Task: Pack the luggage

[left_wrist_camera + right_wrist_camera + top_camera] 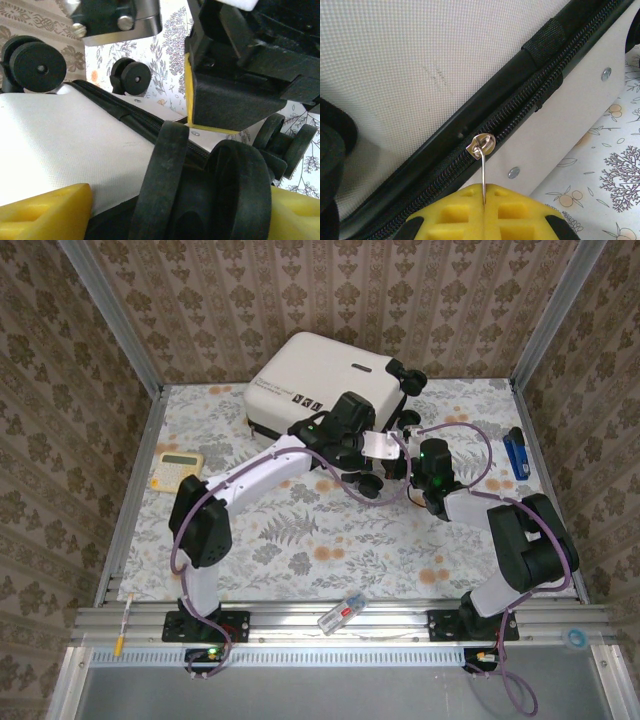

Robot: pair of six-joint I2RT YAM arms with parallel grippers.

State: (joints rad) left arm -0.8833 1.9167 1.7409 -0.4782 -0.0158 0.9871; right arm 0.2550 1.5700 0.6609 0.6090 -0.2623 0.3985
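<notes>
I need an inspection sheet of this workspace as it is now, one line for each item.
Surface: floral tablecloth, lying flat.
Job's things: white luggage at the back, lid down.
Clutter: yellow calculator on the left; blue object on the right.
Grippers: left gripper open around a caster wheel; right gripper shut on the zipper pull.
Cables: purple cable loops beside the right arm.
Surroundings: patterned walls, metal frame.

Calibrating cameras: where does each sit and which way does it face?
Top external: above, behind the robot, looking down on the white hard-shell suitcase; left arm and right arm show.
Left wrist: looks along the shell at black caster wheels; own yellow fingers show.
Right wrist: close on the black zipper; right hand pinches the metal pull.
Both wrist views share the zipper.
</notes>
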